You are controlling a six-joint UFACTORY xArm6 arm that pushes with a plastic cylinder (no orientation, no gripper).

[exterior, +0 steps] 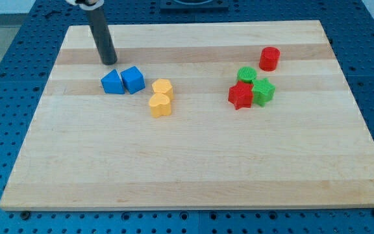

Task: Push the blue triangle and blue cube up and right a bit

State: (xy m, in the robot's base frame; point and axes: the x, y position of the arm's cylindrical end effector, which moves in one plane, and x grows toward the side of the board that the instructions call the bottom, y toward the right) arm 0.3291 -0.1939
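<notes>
The blue triangle (112, 82) and the blue cube (133, 79) sit touching side by side on the wooden board (187, 169), at the view's upper left. My tip (108, 63) stands just above the blue triangle, toward the view's top, a small gap away. The dark rod rises from it toward the view's top left.
Two yellow blocks (162, 97) lie close together just right of and below the blue cube. At the view's right, a red cylinder (269, 58), a green cylinder (246, 75), a red star (240, 95) and a green star (263, 91) cluster together.
</notes>
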